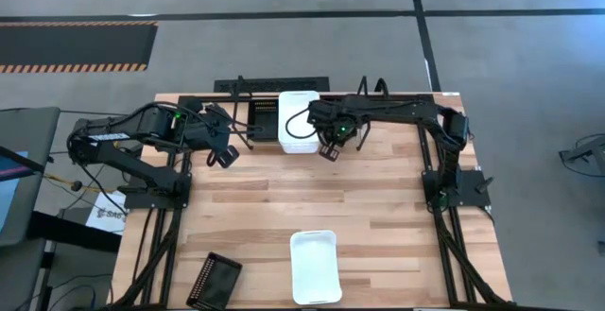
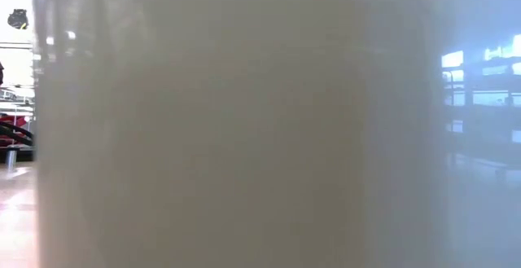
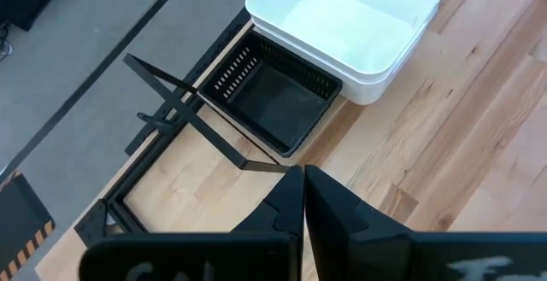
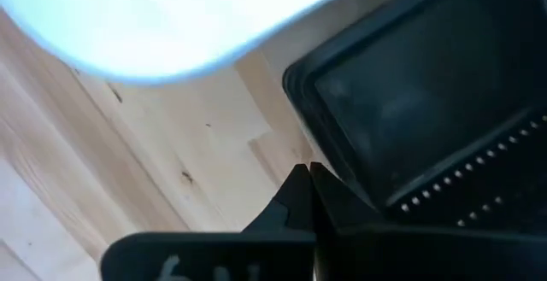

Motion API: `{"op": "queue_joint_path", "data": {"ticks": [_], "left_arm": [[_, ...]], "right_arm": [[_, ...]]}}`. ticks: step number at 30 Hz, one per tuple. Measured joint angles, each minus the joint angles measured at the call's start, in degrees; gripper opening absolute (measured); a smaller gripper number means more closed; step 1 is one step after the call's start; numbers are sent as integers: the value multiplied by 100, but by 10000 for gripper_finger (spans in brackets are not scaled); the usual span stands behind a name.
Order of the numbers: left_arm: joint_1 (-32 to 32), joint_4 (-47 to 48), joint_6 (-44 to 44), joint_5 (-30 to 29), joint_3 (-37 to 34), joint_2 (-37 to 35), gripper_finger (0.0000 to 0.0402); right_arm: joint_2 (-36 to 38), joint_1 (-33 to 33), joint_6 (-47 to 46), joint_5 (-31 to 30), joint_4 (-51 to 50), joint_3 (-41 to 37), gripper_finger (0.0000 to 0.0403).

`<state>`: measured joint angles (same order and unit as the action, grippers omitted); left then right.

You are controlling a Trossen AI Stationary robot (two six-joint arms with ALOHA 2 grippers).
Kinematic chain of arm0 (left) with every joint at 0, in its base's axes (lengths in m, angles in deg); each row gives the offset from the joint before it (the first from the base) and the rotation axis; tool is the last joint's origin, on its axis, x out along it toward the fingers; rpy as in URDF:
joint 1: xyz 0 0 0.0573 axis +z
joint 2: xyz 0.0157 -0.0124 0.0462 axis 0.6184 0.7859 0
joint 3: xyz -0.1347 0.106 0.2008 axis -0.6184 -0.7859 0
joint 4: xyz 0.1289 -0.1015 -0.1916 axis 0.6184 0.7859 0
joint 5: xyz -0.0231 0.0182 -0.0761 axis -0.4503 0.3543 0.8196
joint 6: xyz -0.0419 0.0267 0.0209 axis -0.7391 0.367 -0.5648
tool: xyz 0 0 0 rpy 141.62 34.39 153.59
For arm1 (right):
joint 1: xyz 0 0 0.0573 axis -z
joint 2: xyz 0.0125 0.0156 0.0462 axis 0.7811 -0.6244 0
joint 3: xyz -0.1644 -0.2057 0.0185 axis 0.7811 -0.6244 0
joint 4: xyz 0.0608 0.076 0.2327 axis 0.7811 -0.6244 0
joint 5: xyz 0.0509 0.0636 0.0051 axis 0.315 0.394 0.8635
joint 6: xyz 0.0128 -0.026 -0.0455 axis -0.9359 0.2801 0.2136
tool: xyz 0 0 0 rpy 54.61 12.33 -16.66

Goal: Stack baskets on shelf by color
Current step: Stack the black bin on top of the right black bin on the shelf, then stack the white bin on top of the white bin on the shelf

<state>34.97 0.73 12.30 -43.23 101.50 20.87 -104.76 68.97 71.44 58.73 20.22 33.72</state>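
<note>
At the table's far edge stands the black wire shelf [image 1: 236,86]. On it a white basket [image 1: 298,120] sits beside a black mesh basket [image 1: 265,120], both open side up; the left wrist view shows the same white basket [image 3: 350,25] and black basket [image 3: 278,102]. My left gripper [image 1: 225,155] hangs shut above the table, left of these two, touching nothing. My right gripper [image 1: 329,150] is shut, pointing down by the white basket's near right corner. In its wrist view its gripper tip [image 4: 308,174] stands next to the rim of another black basket [image 4: 427,102]. My right gripper's shut fingertips [image 4: 301,178] point down right beside the rim [image 4: 338,174] of the black basket, over the bare wood. Whether they touch that rim, I cannot tell.
Near the table's front edge a second white basket [image 1: 315,266] rests on its bottom, and a black basket [image 1: 213,280] lies at the front left. The white basket's wall [image 2: 244,121] fills the low view. Bare wood lies across the table's middle.
</note>
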Motion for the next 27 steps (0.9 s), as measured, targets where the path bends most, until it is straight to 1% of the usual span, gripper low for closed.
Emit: {"op": "queue_joint_path", "data": {"ticks": [5, 9, 11, 15, 18, 21, 24, 27], "left_arm": [[-1, -2, -3, -5, 0, 0, 0], [-1, -2, -3, -15, 0, 0, 0], [-1, -2, -3, -15, 0, 0, 0], [-1, 0, -3, -13, 0, 0, 0], [0, 5, 0, 9, 0, 0, 0], [-1, 22, 40, 9, 0, 0, 0], [1, 24, 75, 11, 0, 0, 0], [0, 24, 154, 36, 0, 0, 0]], "right_arm": [[0, -298, -271, -51, -386, 209, 1], [2, -553, -285, -638, -674, 601, 1], [6, -588, -287, -691, -812, 813, 1], [7, -755, -247, -369, -1284, 1108, 1], [7, -1069, -28, -1, -1731, 1189, 0], [7, -1403, 41, 235, -1976, 1198, 0], [7, -1738, -21, 433, -1996, 1198, 0], [7, -2067, -331, 610, -1846, 1198, 1]]}}
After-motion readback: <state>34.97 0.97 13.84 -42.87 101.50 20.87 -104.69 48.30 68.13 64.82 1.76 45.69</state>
